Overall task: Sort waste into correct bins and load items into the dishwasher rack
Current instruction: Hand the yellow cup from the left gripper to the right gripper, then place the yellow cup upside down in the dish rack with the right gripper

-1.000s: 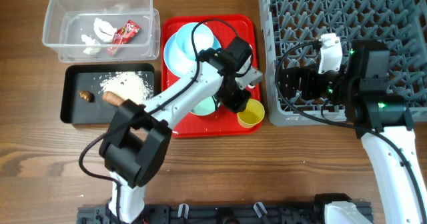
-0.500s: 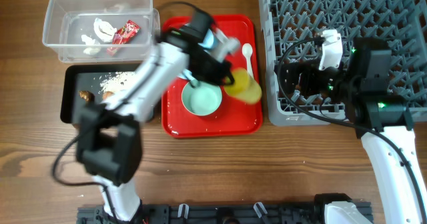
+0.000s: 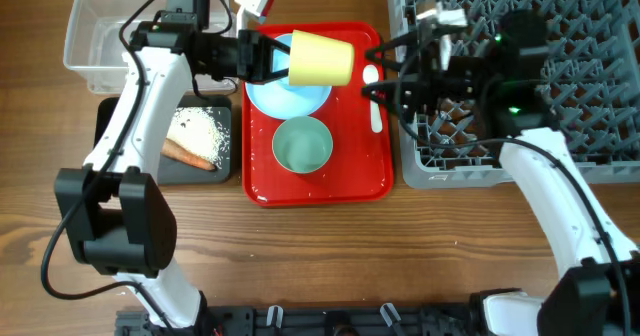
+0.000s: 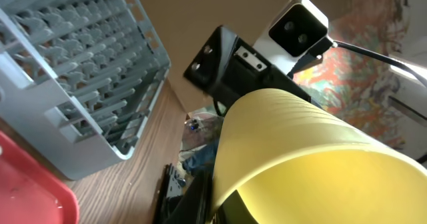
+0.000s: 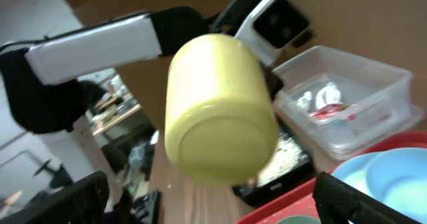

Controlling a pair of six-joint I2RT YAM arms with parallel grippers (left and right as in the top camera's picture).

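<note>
My left gripper (image 3: 283, 58) is shut on the small yellow cup (image 3: 321, 59) and holds it sideways in the air above the red tray's far edge. The cup fills the lower right of the left wrist view (image 4: 313, 157). In the right wrist view its base (image 5: 220, 114) faces me. My right gripper (image 3: 385, 78) is open and empty, just right of the cup, with its fingers (image 5: 213, 201) spread wide, level with it. The light-blue plate and bowl (image 3: 288, 94) and the pale-green bowl (image 3: 302, 144) sit on the red tray (image 3: 330, 184). The white spoon (image 3: 377, 114) is partly hidden under my right gripper.
The grey dishwasher rack (image 3: 570, 36) stands at the right. The clear tub (image 3: 95, 31) holds the red wrapper (image 5: 332, 109) and paper scraps. The black tray (image 3: 205, 166) holds rice (image 3: 200, 131) and the carrot stick (image 3: 188, 156). My left arm crosses above both bins.
My left gripper has lifted the yellow cup off the tray and carried it up to the far edge. My right gripper has swung left from the rack toward the cup.
</note>
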